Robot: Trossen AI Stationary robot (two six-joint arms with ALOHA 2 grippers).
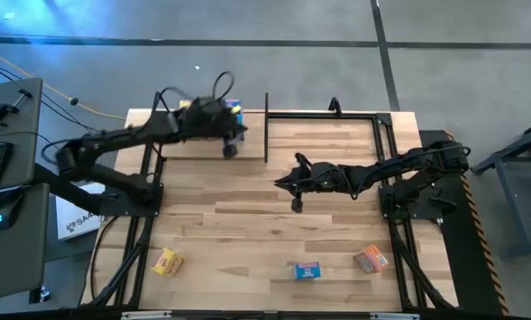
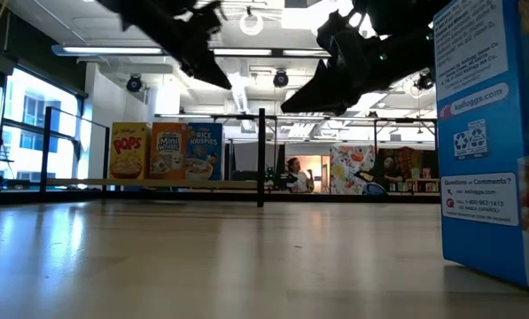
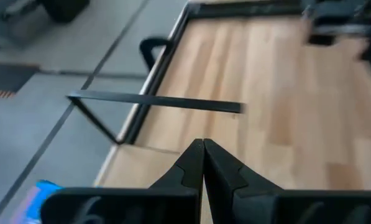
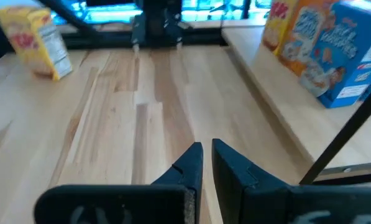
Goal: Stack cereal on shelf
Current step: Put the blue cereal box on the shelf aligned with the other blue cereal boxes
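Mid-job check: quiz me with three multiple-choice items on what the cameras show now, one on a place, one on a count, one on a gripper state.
1. Where does the blue box lie on the table?
A. Between the yellow box and the orange box
B. On the shelf
C. Under the right gripper

2. How many boxes stand on the shelf in the low view?
A. One
B. Three
C. Five

3. How are the left gripper's fingers?
A. Wide open
B. Shut on a box
C. Shut, holding nothing

Answers:
1. A: the high view shows it in the row, between those two, nearer the orange one.
2. B: three stand side by side there.
3. C: the left wrist view shows the tips together, nothing between.
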